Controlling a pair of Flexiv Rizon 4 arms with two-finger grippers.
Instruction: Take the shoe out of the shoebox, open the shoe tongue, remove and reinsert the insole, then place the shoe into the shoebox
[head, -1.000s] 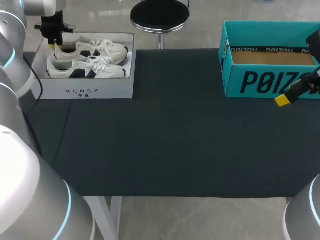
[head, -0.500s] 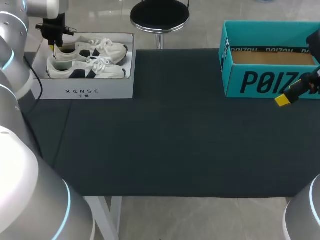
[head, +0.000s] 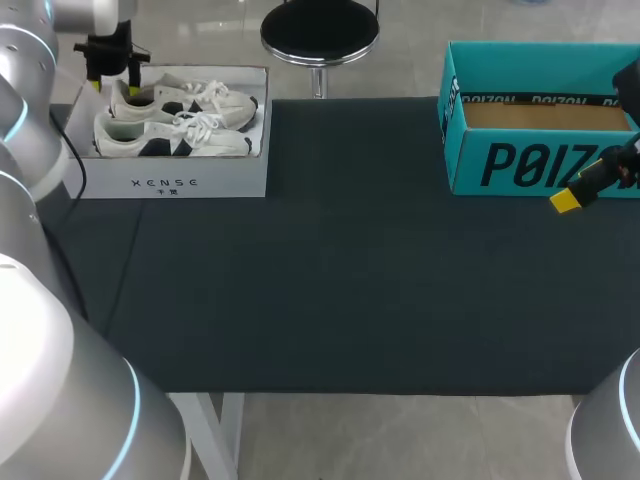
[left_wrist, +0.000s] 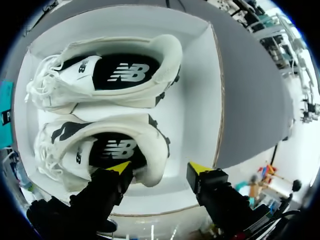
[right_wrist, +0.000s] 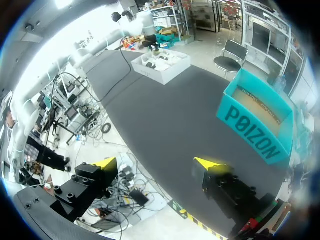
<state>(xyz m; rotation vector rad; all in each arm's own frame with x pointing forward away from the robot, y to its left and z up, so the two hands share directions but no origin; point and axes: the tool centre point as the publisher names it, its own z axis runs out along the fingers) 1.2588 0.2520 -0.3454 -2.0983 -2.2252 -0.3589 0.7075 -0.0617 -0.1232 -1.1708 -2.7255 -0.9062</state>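
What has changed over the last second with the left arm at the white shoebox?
The left gripper drew back slightly toward the far left corner of the white shoebox, open, its fingers straddling the heel of the far shoe. Nothing was gripped or released. The near shoe, the right gripper and the teal box stayed put.

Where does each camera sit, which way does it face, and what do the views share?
Head view: fixed above and behind, looking down on the table; both arms enter from the sides, left gripper at the white shoebox, right gripper by the teal box.
Left wrist view: on the left wrist, looking down into the shoebox; its open fingers straddle the far shoe's heel.
Right wrist view: on the right wrist, looking across the table; its open fingers show.
Shared: all three show the white shoebox.
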